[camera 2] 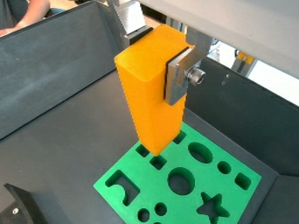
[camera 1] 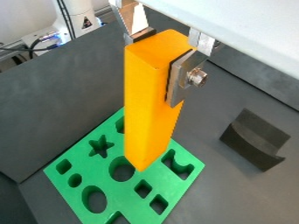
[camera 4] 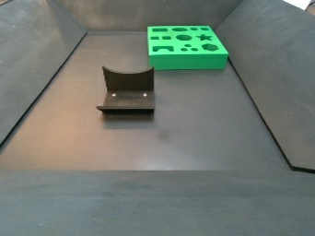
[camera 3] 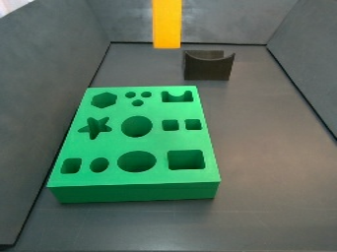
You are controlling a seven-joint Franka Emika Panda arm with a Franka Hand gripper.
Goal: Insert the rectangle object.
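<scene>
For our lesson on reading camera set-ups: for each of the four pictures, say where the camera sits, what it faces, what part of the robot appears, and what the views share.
Wrist view: on the arm, looking down the orange block in the pincer at the green board.
Wrist view: same, opposite side; a finger shows.
Side view: above the board's near edge; block's lower end shows, no robot.
Side view: behind the dark grey holder; no robot.
All share the board.

Even, diffuse overhead light is filling all four views; no hard shadows are showing. The green board (camera 3: 136, 138) is casting only a thin soft shadow along its front edge. The rectangle object (camera 1: 152, 96) is showing one bright face and one duller face in both wrist views. The gripper (camera 1: 160, 54), gripping that block high up, is catching a mild glint on a silver finger (camera 2: 179, 77). The floor (camera 4: 160, 157) is giving off a faint sheen. The wrist-view backgrounds are overexposing and blurring slightly.
</scene>
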